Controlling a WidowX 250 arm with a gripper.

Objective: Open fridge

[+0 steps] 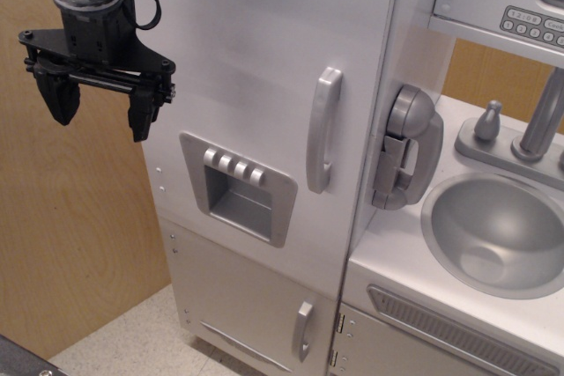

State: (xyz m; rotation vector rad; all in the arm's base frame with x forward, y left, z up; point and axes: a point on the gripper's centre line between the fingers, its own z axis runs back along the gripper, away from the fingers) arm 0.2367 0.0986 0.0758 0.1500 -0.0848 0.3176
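Observation:
The fridge (256, 68) is a tall toy unit with a large silver door, which stands shut. Its vertical silver handle (322, 129) is on the door's right side. The recessed dispenser panel (236, 187) with its row of buttons is at the door's lower left. My black gripper (99, 103) hangs at the upper left, by the fridge's left edge, well left of the handle. Its two fingers point down, spread apart and empty. The fridge interior is hidden.
A smaller silver door with a short handle (303, 330) sits below the fridge door. A grey toy phone (405, 143) hangs right of the handle. A sink (498, 231) with faucet (539, 121) and a vent grille front (458, 328) are at right. A wooden wall (70, 235) is at left.

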